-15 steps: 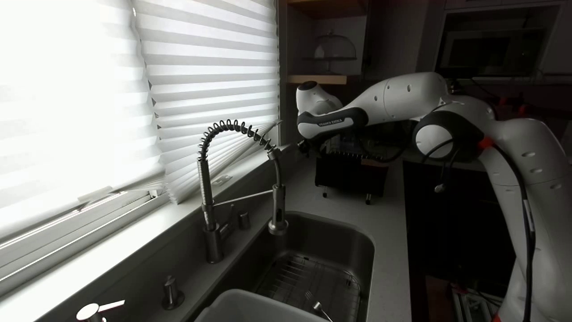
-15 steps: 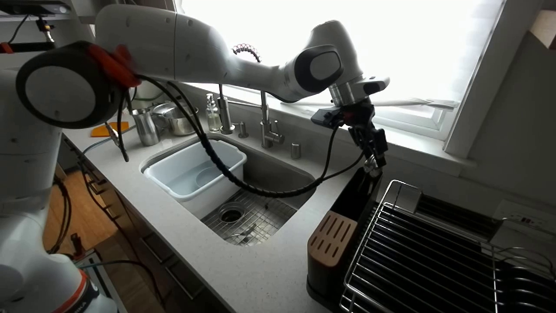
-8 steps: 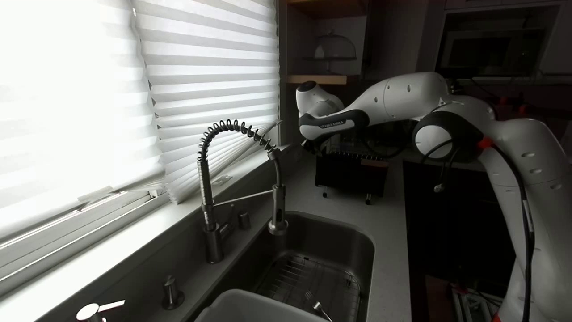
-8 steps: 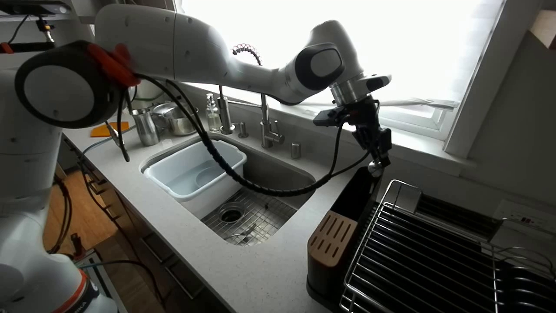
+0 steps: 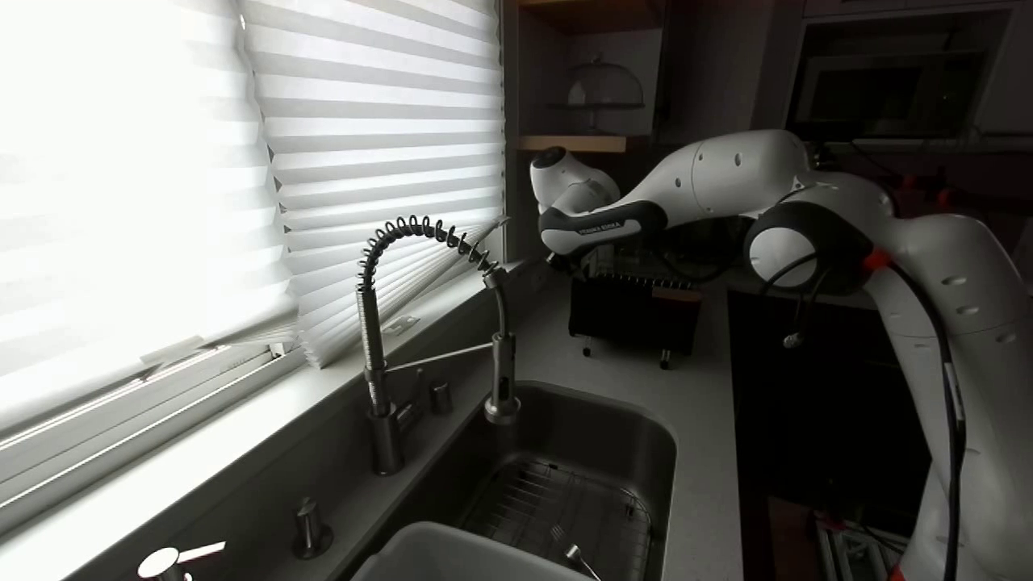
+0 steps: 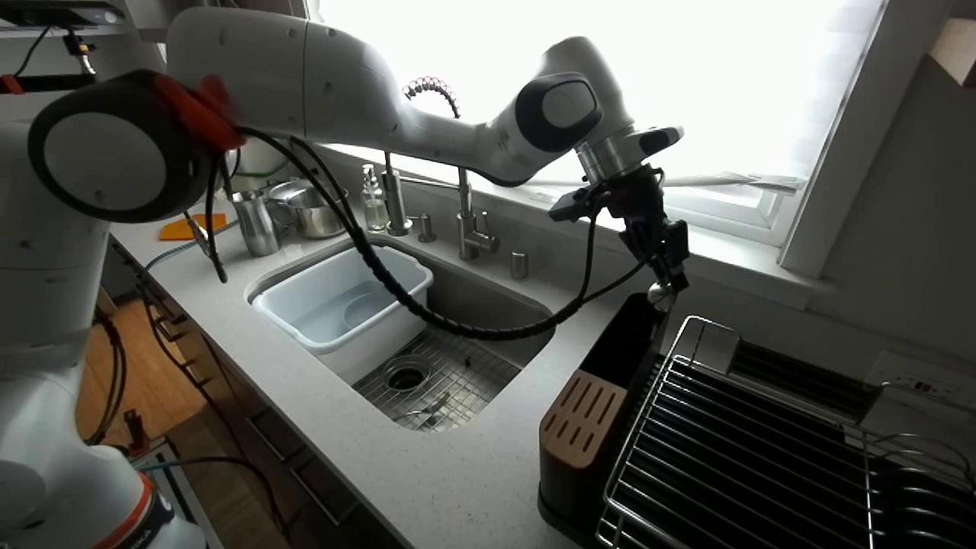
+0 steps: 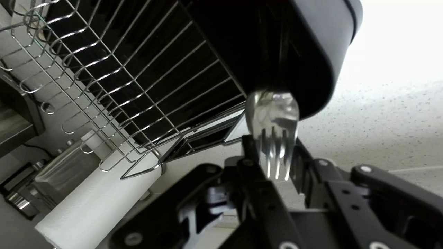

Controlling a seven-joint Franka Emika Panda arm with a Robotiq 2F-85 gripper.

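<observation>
Gripping a metal fork [image 7: 273, 117] by its head, the gripper [image 7: 274, 147] hangs over the end of the black cutlery holder [image 7: 330, 31] opposite its slotted wooden block [image 6: 581, 415]. The jaws stand fairly narrow, one finger against each edge of the fork, and its broad face shows in the wrist view. The tines point up, away from the holder and back between the fingers, while the neck points at the holder's opening. The fork's long axis runs along the line of the fingers, from the gripper down into the holder's mouth, where the handle is lost in the dark; whether it touches the holder's wall cannot be told. Just beside the holder stands a wire rack [image 7: 134, 80], and a white paper roll [image 7: 100, 200] shows past the rack, farther from the holder. On the holder's other long side lies the counter [image 6: 473, 480] with the sink [image 6: 480, 301]. A small metal utensil [image 5: 574, 553] lies in the sink's part nearer the holder, and a white tub [image 6: 385, 347] sits well apart from the holder, at the sink's far end
</observation>
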